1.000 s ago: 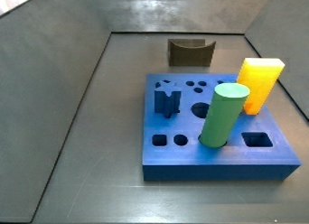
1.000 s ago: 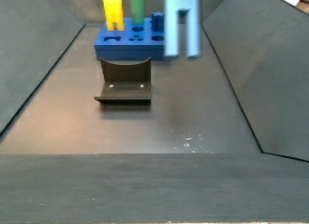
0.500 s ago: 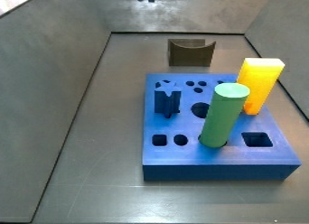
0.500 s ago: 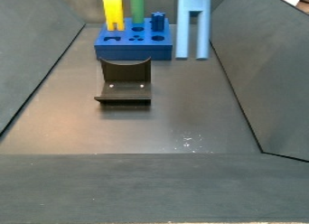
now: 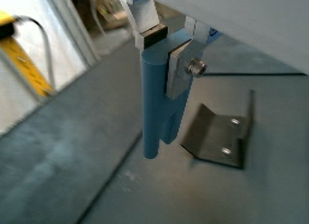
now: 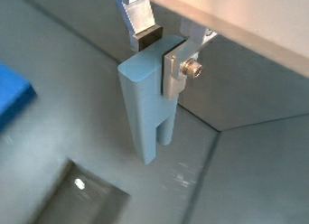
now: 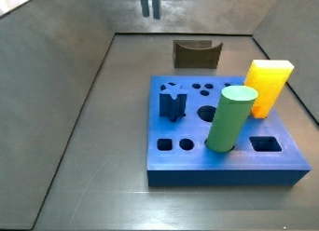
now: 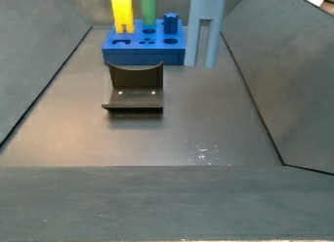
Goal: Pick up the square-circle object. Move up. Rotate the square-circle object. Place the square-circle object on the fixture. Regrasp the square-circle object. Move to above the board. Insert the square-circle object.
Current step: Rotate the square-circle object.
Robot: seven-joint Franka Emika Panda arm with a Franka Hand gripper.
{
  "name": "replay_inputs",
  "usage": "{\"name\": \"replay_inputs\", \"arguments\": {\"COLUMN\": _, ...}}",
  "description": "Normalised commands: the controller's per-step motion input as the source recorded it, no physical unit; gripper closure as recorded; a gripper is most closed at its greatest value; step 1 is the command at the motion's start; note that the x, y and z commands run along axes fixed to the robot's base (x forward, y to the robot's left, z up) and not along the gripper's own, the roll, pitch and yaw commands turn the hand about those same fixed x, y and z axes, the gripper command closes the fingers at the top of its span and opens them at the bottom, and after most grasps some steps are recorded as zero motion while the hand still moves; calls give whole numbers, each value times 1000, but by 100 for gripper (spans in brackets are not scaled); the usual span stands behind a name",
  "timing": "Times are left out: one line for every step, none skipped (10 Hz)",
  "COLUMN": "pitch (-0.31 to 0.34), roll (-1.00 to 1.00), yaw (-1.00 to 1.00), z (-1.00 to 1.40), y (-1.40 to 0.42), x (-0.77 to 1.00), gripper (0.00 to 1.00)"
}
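The square-circle object (image 5: pixel 156 97) is carried clamped at its upper end between the silver fingers (image 6: pixel 178 68) of the gripper (image 6: pixel 161 49), hanging long-axis down and clear of the floor in both wrist views, apparently lifted ready for rotation. In a side view it (image 8: pixel 205 29) is seen raised at the right. The fixture (image 8: pixel 133 88) stands nearer, unloaded, its notch free to receive the piece. Farthest, the board (image 8: pixel 141 51) waits with a green cylinder (image 7: pixel 230 118) and a yellow block (image 7: pixel 267 86) already seated.
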Motion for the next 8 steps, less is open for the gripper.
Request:
{"name": "replay_inputs", "arguments": {"pitch": 291, "roll": -1000, "yaw": -484, "z": 34, "y": 13, "x": -13, "gripper": 100}}
{"name": "replay_inputs", "arguments": {"pitch": 307, "roll": -1000, "yaw": -461, "z": 40, "y": 15, "x": -7, "gripper": 100}}
{"name": "replay_inputs", "arguments": {"pitch": 330, "roll": -1000, "yaw": -424, "z": 29, "y": 21, "x": 8, "gripper": 100}}
{"name": "replay_inputs", "arguments": {"pitch": 301, "roll": -805, "yaw": -318, "z": 28, "y": 18, "x": 15, "gripper": 100}}
{"name": "replay_inputs", "arguments": {"pitch": 261, "roll": -575, "yaw": -206, "z": 32, "y": 17, "x": 31, "gripper": 100}}
{"name": "replay_inputs", "arguments": {"pitch": 219, "roll": -388, "yaw": -121, "z": 23, "y": 9, "x": 47, "gripper": 100}}
{"name": "replay_inputs", "arguments": {"pitch": 159, "roll": -237, "yaw": -54, "z": 9, "y": 11, "x": 59, "gripper": 100}}
{"name": "replay_inputs", "arguments": {"pitch": 39, "roll": -59, "yaw": -1000, "z": 0, "y": 31, "x": -62, "gripper": 100}}
